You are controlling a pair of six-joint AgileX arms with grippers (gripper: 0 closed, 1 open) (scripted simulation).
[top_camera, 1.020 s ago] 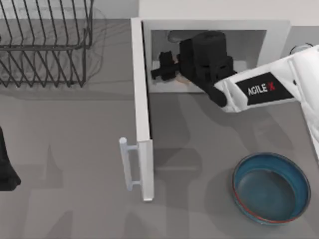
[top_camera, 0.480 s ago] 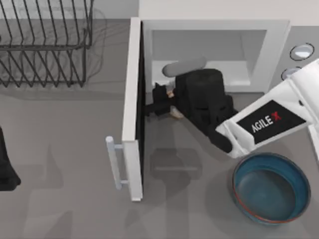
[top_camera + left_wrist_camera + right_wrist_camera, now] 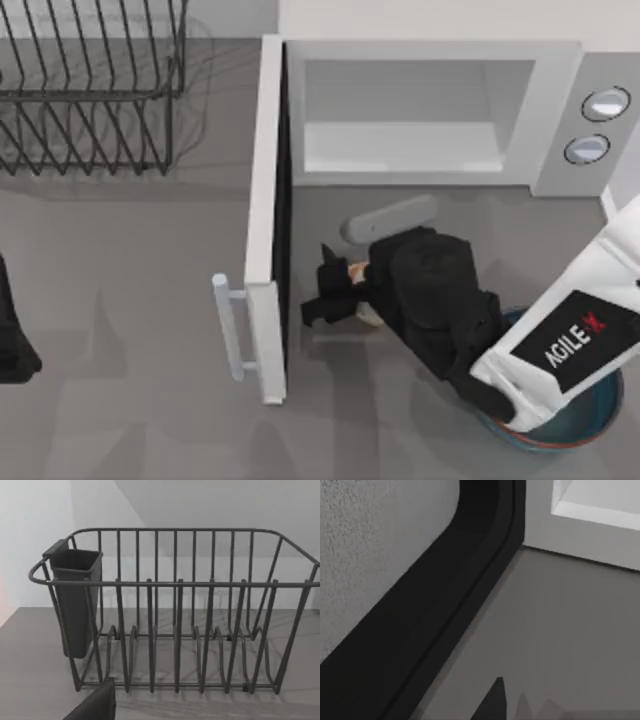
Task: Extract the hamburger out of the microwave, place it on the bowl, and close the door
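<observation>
While the door (image 3: 266, 230) stands swung out from the microwave (image 3: 430, 60):
Right gripper (image 3: 338, 296): my fingers clamped on the hamburger (image 3: 357, 272), over bare table (image 3: 130, 300) just beside the door's inner face.
Bowl (image 3: 590, 420): near right, partly under my right arm.
Left gripper (image 3: 12, 330): parked at left edge, grip state unclear.
Rack (image 3: 175, 610): far left.

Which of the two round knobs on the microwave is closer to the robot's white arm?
The lower knob of the two on the microwave's side panel; the other knob sits above it in the top view, farther from the right arm.
</observation>
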